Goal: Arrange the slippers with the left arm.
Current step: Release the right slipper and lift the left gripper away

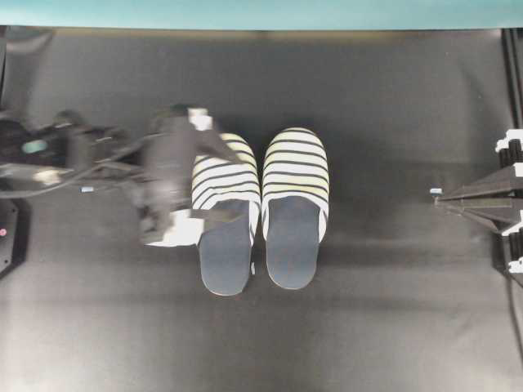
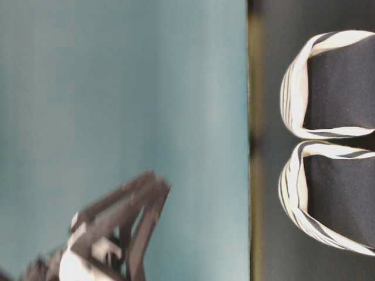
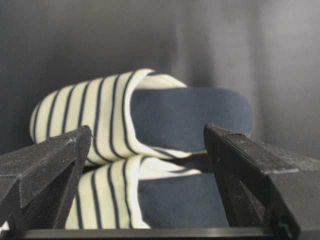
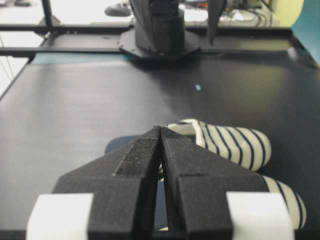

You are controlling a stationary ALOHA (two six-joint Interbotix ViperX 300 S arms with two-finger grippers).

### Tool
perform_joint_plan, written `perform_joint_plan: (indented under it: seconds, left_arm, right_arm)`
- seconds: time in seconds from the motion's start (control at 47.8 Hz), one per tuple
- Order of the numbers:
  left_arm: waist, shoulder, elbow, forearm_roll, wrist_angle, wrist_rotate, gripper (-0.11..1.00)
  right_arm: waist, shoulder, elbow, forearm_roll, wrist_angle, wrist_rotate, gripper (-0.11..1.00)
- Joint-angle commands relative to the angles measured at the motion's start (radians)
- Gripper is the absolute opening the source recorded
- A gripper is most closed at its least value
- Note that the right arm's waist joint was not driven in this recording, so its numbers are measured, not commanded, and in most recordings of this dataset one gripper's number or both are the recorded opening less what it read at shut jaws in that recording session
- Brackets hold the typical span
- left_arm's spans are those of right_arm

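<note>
The two striped slippers lie side by side at the table's middle, toes toward the back: the left slipper (image 1: 227, 214) and the right slipper (image 1: 294, 208). My left gripper (image 1: 217, 180) is open over the left slipper's outer edge, one finger by its toe and one by its heel opening. In the left wrist view the near slipper (image 3: 150, 205) lies between the spread fingers (image 3: 50, 170), with the far slipper (image 3: 150, 115) beyond. I cannot tell whether the fingers touch it. My right gripper (image 1: 437, 196) is shut and empty at the right edge, its tips (image 4: 161, 128) pointing at the slippers (image 4: 235, 142).
The black table mat (image 1: 368, 106) runs back to a teal wall (image 1: 261, 12). The left arm's base and cables (image 1: 41, 155) sit at the left edge. The table-level view shows both slippers' toe ends (image 2: 334, 88) and the blurred left arm (image 2: 117, 228).
</note>
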Motion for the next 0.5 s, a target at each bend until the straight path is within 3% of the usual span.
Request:
perform_joint_plan:
  seconds: [0.0,0.481]
  left_arm:
    - [-0.002,-0.084,0.054,0.003,-0.078,-0.009,0.88]
    - [-0.003,-0.379,0.272,0.002,-0.216,-0.057,0.88]
  right_arm:
    - [0.0,0.005,-0.006,0.002,-0.005,0.006,-0.01]
    - [0.0,-0.006,-0.002,0.002,0.002,0.006,-0.01]
